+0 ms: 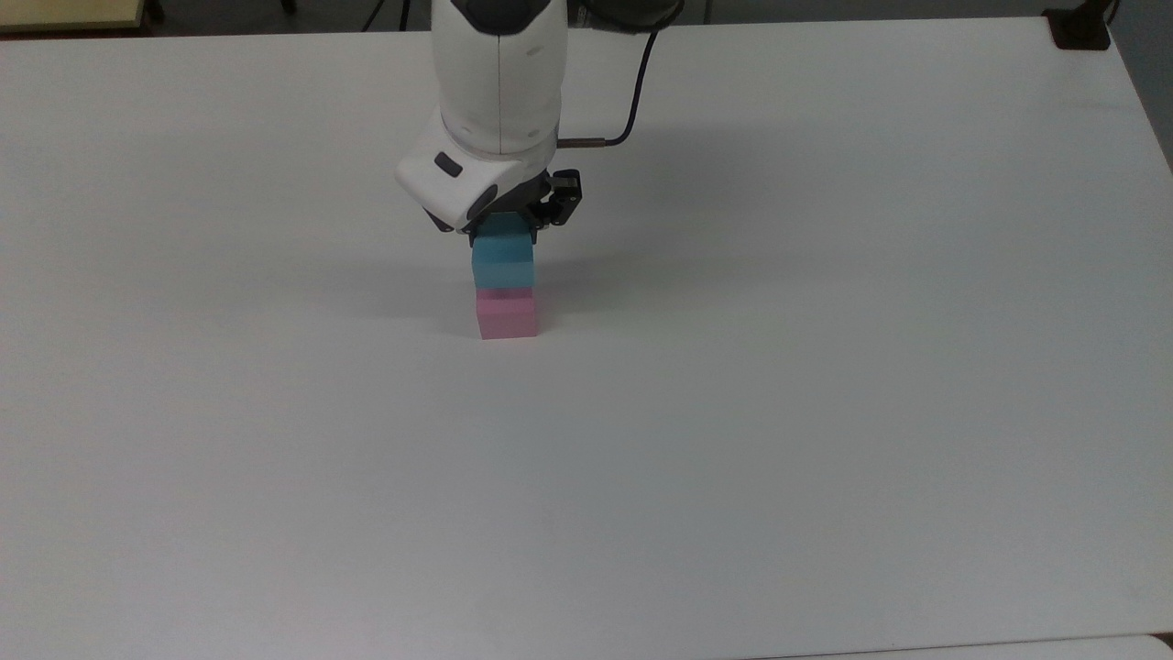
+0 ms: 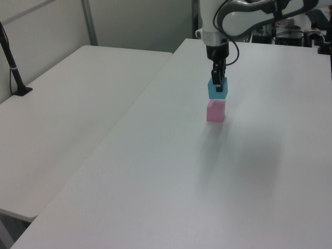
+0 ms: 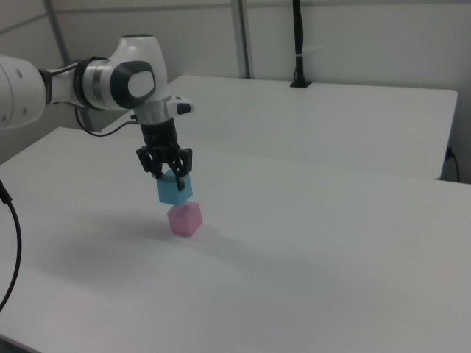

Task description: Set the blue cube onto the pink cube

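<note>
The light-blue cube point(image 1: 501, 266) hangs directly over the pink cube point(image 1: 506, 313), which rests on the white table point(image 1: 825, 385). My gripper point(image 1: 506, 231) is shut on the blue cube from above, with the white hand covering most of the fingers in the top view. In the right view the blue cube point(image 3: 174, 190) sits slightly tilted just above the pink cube point(image 3: 184, 219); I cannot tell whether they touch. The left view shows the gripper point(image 2: 218, 83) clamping the blue cube point(image 2: 217, 90) right over the pink cube point(image 2: 215, 110).
A second white table point(image 2: 67, 119) adjoins on the left view's left, with a black post point(image 2: 13, 67) clamped to it. A black cable point(image 1: 632, 101) runs off the arm's wrist. Wide bare tabletop surrounds the cubes.
</note>
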{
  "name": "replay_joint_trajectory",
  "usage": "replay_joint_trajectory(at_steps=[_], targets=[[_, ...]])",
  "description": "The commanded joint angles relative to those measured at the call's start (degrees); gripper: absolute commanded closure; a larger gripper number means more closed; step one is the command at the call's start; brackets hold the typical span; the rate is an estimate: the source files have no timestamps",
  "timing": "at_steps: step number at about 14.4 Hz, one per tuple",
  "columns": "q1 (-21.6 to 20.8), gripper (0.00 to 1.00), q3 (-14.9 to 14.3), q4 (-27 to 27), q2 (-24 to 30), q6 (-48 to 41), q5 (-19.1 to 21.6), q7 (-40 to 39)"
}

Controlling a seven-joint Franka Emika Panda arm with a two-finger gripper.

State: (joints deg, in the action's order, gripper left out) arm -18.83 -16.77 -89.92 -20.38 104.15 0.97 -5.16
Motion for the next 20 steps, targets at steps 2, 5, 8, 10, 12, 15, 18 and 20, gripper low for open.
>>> replay_joint_trajectory(at_steps=[2, 5, 8, 10, 12, 15, 18, 20], targets=[[-0.94, 0.87, -1.07, -3.15, 0.25, 3.24, 0.35, -1.34], [-0.94, 0.86, -1.07, -4.56, -0.53, 7.64, 0.43, -0.03], [-0.94, 0.7, -1.07, -6.23, -0.89, 8.18, 0.35, -0.63], [-0.68, 0.0, -1.16, -6.06, -0.54, 7.48, 0.43, 0.15], [-0.94, 0.0, -2.12, -5.36, 0.77, 7.04, 0.43, 1.46], [-0.94, 0.0, -1.6, -1.06, 7.17, -3.02, -0.44, 12.08], [1.24, 0.0, 0.94, -0.78, 13.95, -10.26, -1.41, 12.73], [6.68, 0.0, 4.02, -1.14, 15.89, -11.16, -1.41, 11.24]])
